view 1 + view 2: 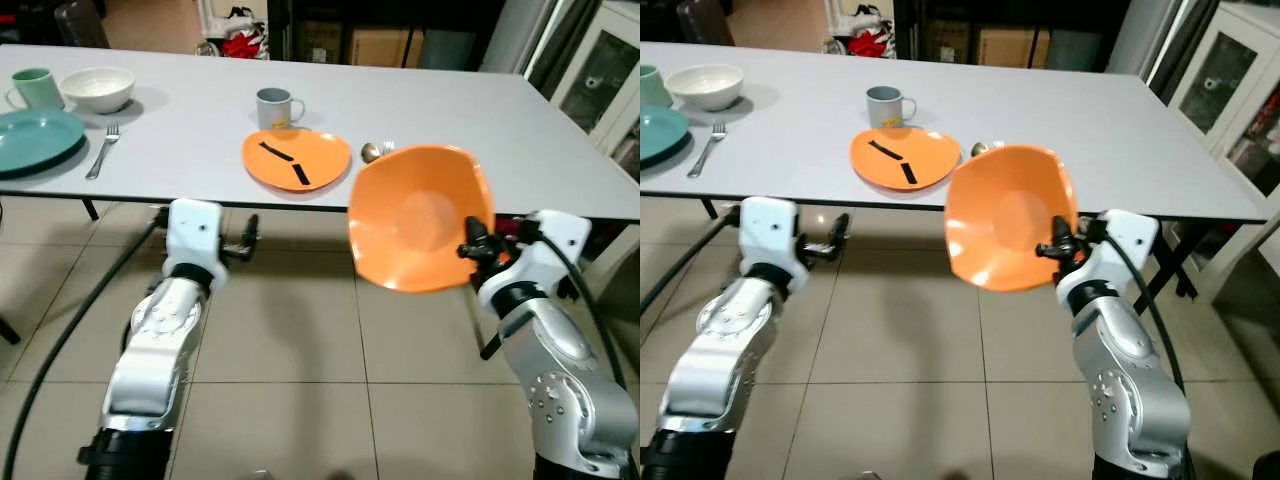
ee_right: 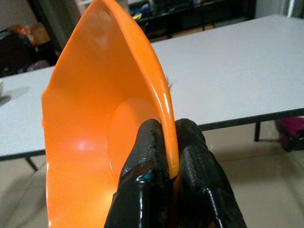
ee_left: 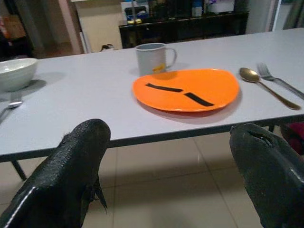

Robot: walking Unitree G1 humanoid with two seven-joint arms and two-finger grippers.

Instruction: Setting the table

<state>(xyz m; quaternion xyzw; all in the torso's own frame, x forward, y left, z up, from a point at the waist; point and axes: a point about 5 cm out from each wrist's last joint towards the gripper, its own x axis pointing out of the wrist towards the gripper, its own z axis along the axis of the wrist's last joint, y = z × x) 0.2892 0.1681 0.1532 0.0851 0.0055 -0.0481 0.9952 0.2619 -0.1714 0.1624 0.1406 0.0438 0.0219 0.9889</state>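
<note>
At the near right, in front of the desk edge, the right gripper [image 2: 170, 156] has its jaws closed on the rim of the orange bowl [image 1: 420, 215], one finger on each face of the rim. The bowl is held tilted on edge over the tiled floor [image 1: 300, 330], its hollow facing the robot, just short of the desk [image 1: 450, 110].

At the near left, the left gripper [image 3: 166, 175] is level with the desk edge, jaws spread wide and holding nothing.

On the desk, just beyond the bowl:
- An orange plate [image 1: 296, 158] lies flat near the near edge, with two black strips on it.
- A grey mug [image 1: 274, 107] stands touching the far side of the plate.
- A spoon [image 3: 266, 86] and a fork [image 3: 280, 81] lie side by side right of the plate.

At the far left of the desk:
- A teal plate [image 1: 38, 140].
- A second fork [image 1: 103, 149] right of it.
- A white bowl [image 1: 97, 89] and a green mug [image 1: 38, 88] beyond.
</note>
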